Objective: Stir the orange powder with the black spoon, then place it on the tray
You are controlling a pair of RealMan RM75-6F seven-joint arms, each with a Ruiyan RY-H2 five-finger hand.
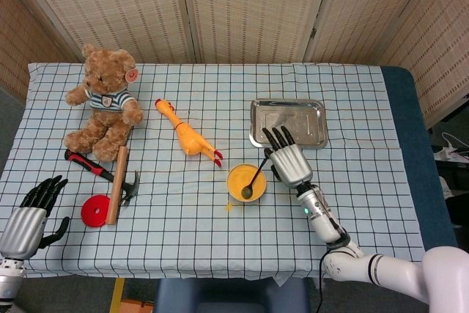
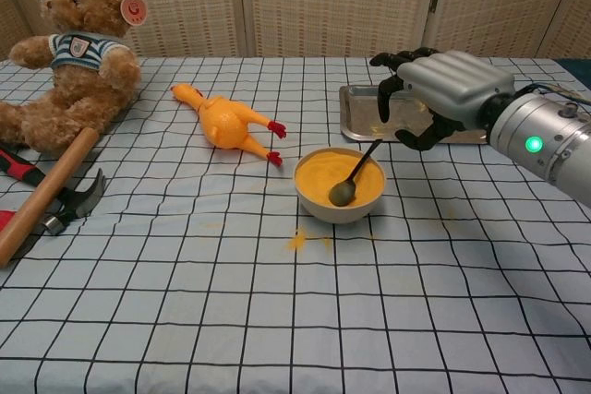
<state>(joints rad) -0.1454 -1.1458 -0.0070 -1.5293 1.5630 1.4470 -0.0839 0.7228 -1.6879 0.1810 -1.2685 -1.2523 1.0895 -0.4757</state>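
A white bowl [image 1: 245,182] of orange powder [image 2: 323,177] stands mid-table. The black spoon [image 2: 355,175] lies in it, scoop down in the powder, handle leaning on the rim toward the right. My right hand [image 2: 441,94] hovers just right of the bowl, apart from the spoon handle, with its fingers loosely curved and holding nothing. In the head view the right hand [image 1: 288,159] sits between the bowl and the metal tray [image 1: 287,124], fingertips at the tray's near edge. My left hand [image 1: 33,210] hovers open at the table's front left corner.
A teddy bear [image 1: 102,100] sits at the far left, with a hammer [image 1: 110,174] and a red disc [image 1: 94,211] in front of it. A rubber chicken [image 1: 187,135] lies left of the bowl. Some spilled powder [image 2: 297,241] marks the cloth by the bowl.
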